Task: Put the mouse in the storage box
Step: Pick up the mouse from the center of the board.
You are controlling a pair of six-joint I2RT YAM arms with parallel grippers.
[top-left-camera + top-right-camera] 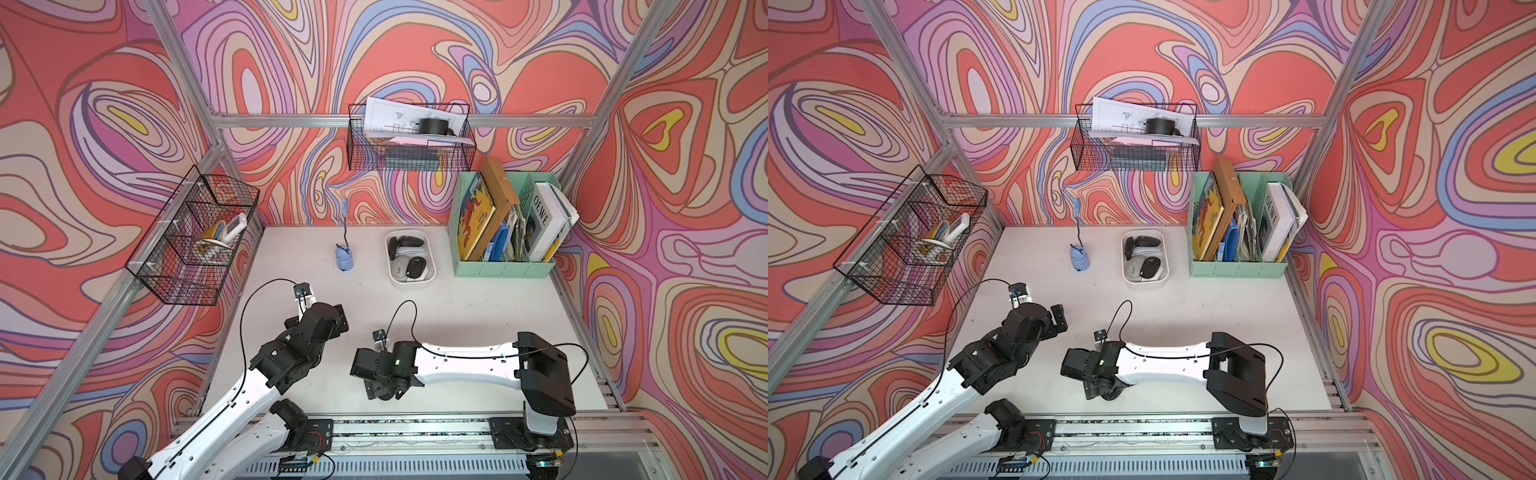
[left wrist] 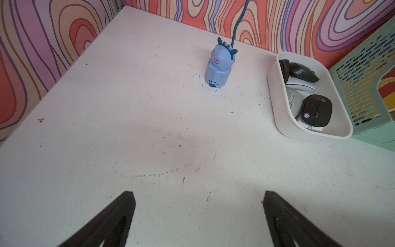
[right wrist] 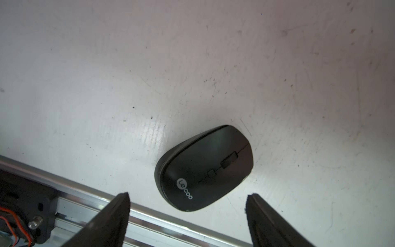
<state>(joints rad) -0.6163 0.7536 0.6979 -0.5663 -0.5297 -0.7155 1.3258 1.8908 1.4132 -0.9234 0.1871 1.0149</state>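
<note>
A black wire-mesh basket (image 1: 195,241) is hanging on the left swirl-patterned wall. Next to it, the left gripper (image 2: 197,193) is hovering over the scuffed white table (image 1: 478,316), its fingers spread wide and gripping nothing. Further back, a blue faceted animal figure (image 1: 344,257) with a gooseneck stem is standing near the back wall.

The right gripper (image 3: 188,194) is hanging low near the table's front edge, its fingers apart and touching nothing. The black Lecoo mouse (image 3: 205,169) is lying flat on the table just ahead of them; in both top views the wrist is hiding it. Its long axis is slanting to the aluminium rail (image 3: 149,216), with the logo end lying nearest the rail and the scroll-wheel end pointing away.

The white storage box (image 1: 412,280) is sitting at the back, well apart from that mouse and holding several black and white mice. The mint-green file organizer (image 1: 503,266) is standing just beside it on the right.
</note>
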